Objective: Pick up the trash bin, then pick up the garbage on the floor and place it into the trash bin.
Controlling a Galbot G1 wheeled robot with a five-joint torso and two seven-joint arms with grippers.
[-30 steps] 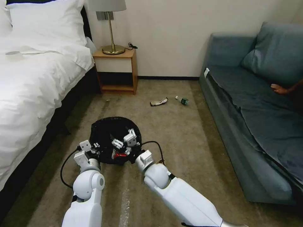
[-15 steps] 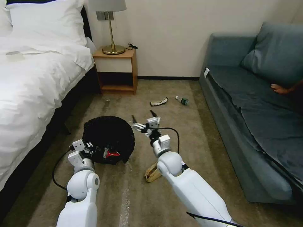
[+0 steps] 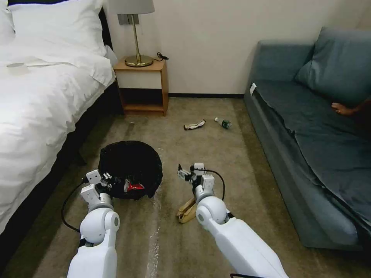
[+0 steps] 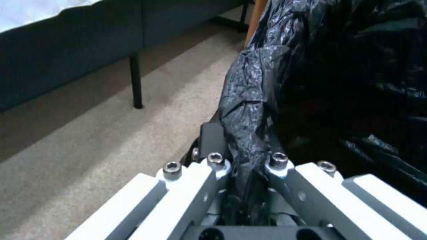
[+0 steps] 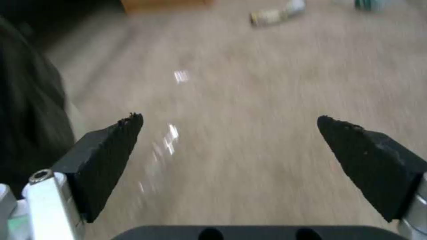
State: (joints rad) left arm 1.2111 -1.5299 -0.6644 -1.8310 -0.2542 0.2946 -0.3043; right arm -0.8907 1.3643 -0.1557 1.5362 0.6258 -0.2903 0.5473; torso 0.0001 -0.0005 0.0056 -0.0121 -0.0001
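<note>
On the carpet by the bed, the left gripper (image 3: pixel 109 181) is clamping the bin (image 3: pixel 130 168) rim; the right gripper (image 3: pixel 188 173) is hovering open. Bag (image 3: pixel 187 210), wrapper (image 3: pixel 194 124), bottle (image 3: pixel 223 123) are lying uncollected.

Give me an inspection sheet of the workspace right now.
Surface: tan carpet, bare patches.
Job's things: trash bin, black liner, red wrapper inside; tan paper bag by right arm; pale wrapper and bottle farther off.
Clutter: nothing seen.
Grippers: left gripper clamped on liner at the rim; right gripper open, empty, above carpet.
Cables: black loops at both wrists.
Surroundings: bed, nightstand, lamp, sofa.
</note>
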